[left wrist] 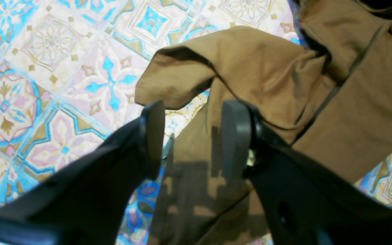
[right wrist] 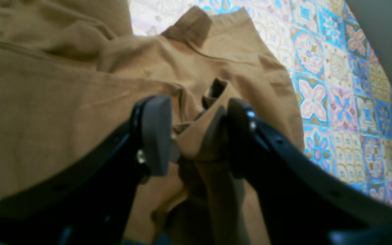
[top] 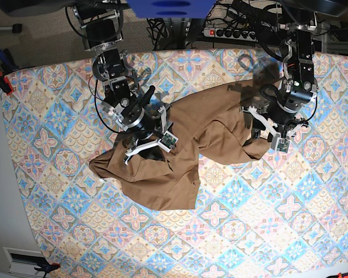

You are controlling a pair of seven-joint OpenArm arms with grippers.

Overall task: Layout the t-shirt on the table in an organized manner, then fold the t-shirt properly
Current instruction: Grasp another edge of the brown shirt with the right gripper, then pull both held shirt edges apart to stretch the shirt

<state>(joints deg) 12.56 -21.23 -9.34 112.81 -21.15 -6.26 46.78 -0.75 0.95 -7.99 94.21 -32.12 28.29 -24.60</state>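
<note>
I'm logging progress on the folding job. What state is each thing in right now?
t-shirt: crumpled and bunched, not laid flat, not folded.
left gripper: jaws apart over the shirt's edge, nothing pinched.
right gripper: jaws apart around a raised fold of the shirt; whether it is clamped, I cannot tell.
table: partly covered by the shirt.

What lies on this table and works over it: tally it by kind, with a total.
T-shirt, tan-brown, crumpled: 1
Grippers, the left gripper and the right gripper, both over the cloth: 2
Table, pastel tile pattern: 1
Total: 4
</note>
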